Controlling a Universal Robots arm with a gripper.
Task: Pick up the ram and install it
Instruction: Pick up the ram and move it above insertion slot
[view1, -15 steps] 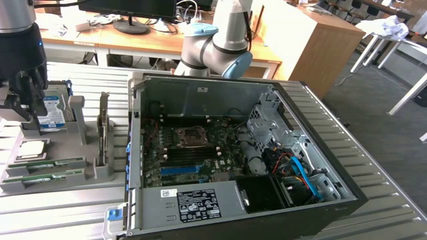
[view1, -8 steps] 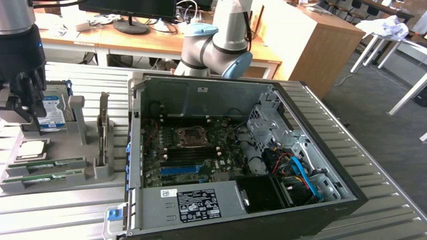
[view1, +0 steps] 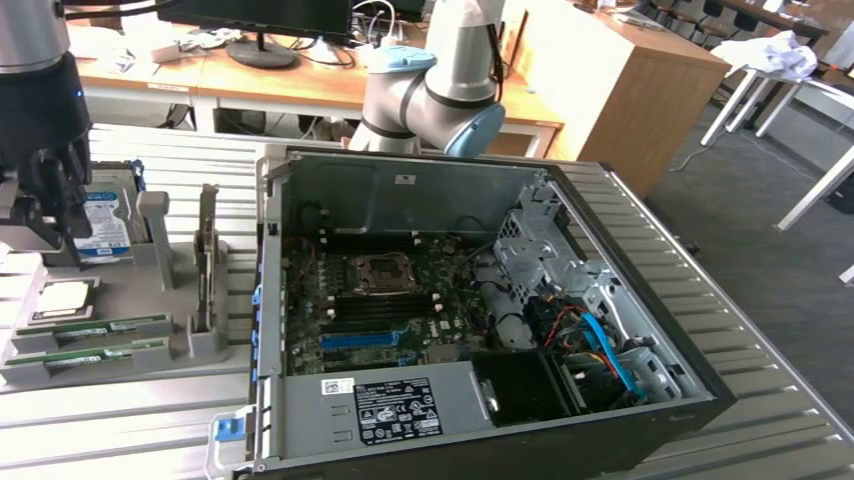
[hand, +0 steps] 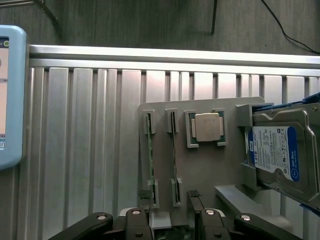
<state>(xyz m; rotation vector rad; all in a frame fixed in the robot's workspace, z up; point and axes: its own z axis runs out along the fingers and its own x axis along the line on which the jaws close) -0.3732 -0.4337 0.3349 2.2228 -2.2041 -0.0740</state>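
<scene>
In the exterior view, the gripper (view1: 54, 205) hangs at the exterior view's left, above a gray holder (view1: 160, 362) that rests on the slatted metal table (view1: 120, 430). Its fingers stand apart and hold nothing. The ram (view1: 94, 329) sits on edge in a slot of the holder, a narrow green stick, with a second ram stick (view1: 83, 352) just beside it in the next slot. Near them lie a square silver processor (view1: 67, 298), an upright expansion card (view1: 207, 265) and a blue-labelled hard drive (view1: 104, 228). Toward the exterior view's right, the open computer case (view1: 641, 300) shows its motherboard (view1: 387, 300).

In the wrist view, the gripper (hand: 170, 215) looks down on the holder (hand: 205, 172). Its 2 fingers (hand: 196, 205) are spread, with nothing between them. The ram (hand: 149, 160) and the second ram stick (hand: 173, 155) stand edge-up in parallel slots, both clear of the fingers. The processor (hand: 207, 126) sits beside them, and the hard drive (hand: 280, 150) lies beyond it.
</scene>
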